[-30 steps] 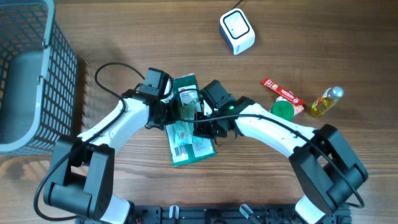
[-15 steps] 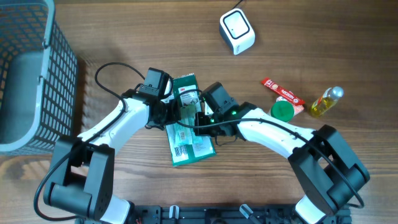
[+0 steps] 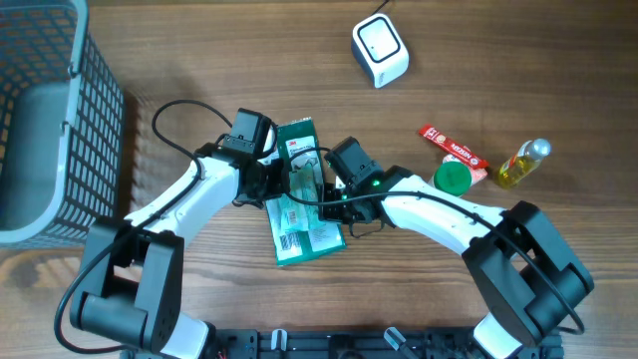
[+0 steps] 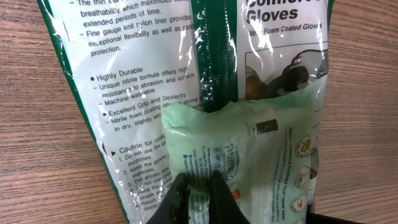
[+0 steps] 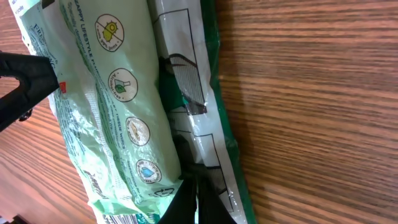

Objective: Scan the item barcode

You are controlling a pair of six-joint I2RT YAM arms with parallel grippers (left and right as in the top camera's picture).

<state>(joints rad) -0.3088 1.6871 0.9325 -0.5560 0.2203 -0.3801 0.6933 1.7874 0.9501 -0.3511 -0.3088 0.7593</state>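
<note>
Pkg (image 4: 143,93) txt: "Foam Coated Gloves", "Highly Durable".

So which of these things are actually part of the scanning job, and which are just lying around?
In the job: pale green packet, under the shut, empty left gripper; right gripper shut beside it; white scanner.

Lying about, it seems: gloves pack underneath, wire basket, red packet, green lid, yellow bottle.

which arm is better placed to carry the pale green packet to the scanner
Left, probably: the left gripper is right over the pale green packet, but it must open and grasp it first. What the right gripper pinches is unclear.
</note>
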